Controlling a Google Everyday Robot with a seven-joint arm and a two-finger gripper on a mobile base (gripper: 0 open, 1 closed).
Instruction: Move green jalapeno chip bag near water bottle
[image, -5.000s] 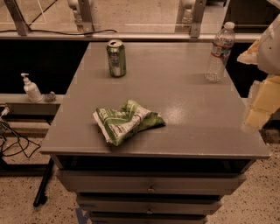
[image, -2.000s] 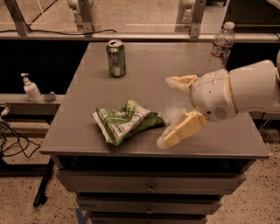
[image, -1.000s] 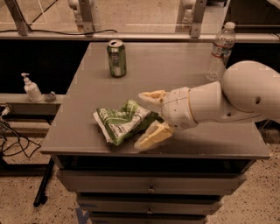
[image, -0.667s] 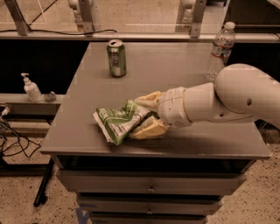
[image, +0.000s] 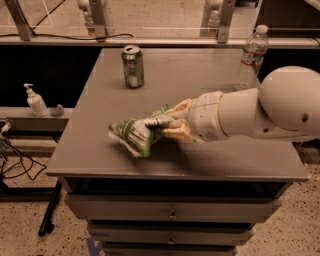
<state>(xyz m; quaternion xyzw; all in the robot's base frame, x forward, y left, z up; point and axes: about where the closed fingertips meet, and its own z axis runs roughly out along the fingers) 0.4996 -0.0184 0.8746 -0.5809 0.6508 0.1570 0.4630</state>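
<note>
Since the cream-coloured two-finger gripper (image: 166, 121) is pinched on the right end of the crumpled green-and-white foil chip bag (image: 132, 134), the step in hand looks like the grasp itself, with the carry not yet begun. That bag sits left of centre on the flat grey table top (image: 200, 75), toward the near edge. Whether it is lifted off the surface I cannot tell. The tall clear plastic water bottle (image: 251, 56) stands upright at the far right corner, well apart from the bag.

My judgement is that the next move calls for a lift, a sweep to the right and far side, and a gentle set-down just beside the bottle. The bottle is narrow and probably light, so a brush from the bulky white rounded arm shell (image: 280, 105) could topple it.

Thin foil of this kind creases and slides, so a hold on one end may let the rest droop or drag. The bag is flattish and wrinkled, its white panels folded among the green. The table top is matte with a faint sheen. The bottle has a white cap and a red-and-white label band. An upright green metal drink can (image: 133, 66) stands far and left, clear of the likely path. A white pump dispenser bottle (image: 35, 100) rests on a lower ledge at the far left.
</note>
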